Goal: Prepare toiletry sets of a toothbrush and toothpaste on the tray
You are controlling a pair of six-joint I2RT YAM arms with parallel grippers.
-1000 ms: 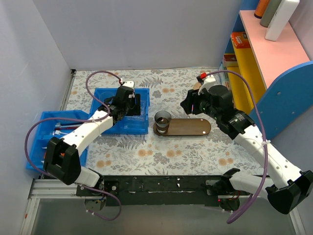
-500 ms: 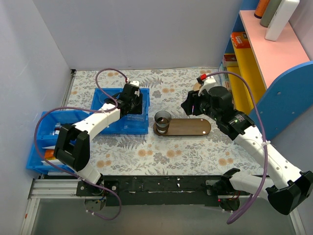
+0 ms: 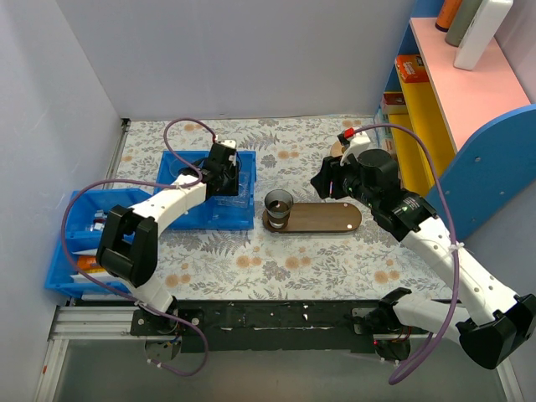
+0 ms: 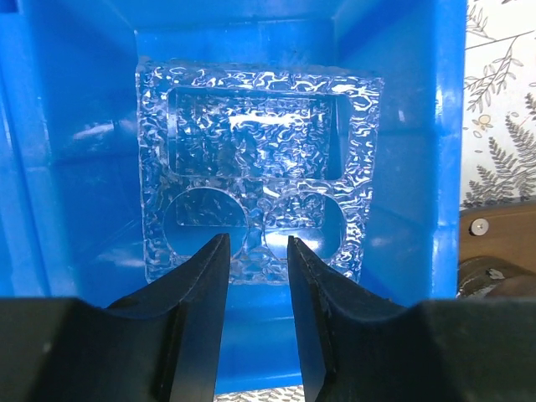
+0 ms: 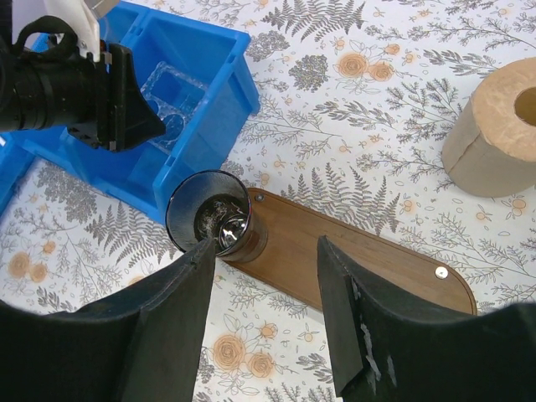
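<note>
The brown tray (image 3: pixel 322 219) lies on the flowered table (image 3: pixel 293 268), with a dark cup (image 3: pixel 278 205) standing on its left end. Over it hangs the right hand (image 5: pixel 265 251), fingers about half open and holding nothing. To the left, the left hand (image 4: pixel 255 247) is down inside a blue bin (image 4: pixel 419 126), above the near edge of a clear plastic holder (image 4: pixel 260 142). A narrow gap shows between its fingers, with nothing in it.
</note>
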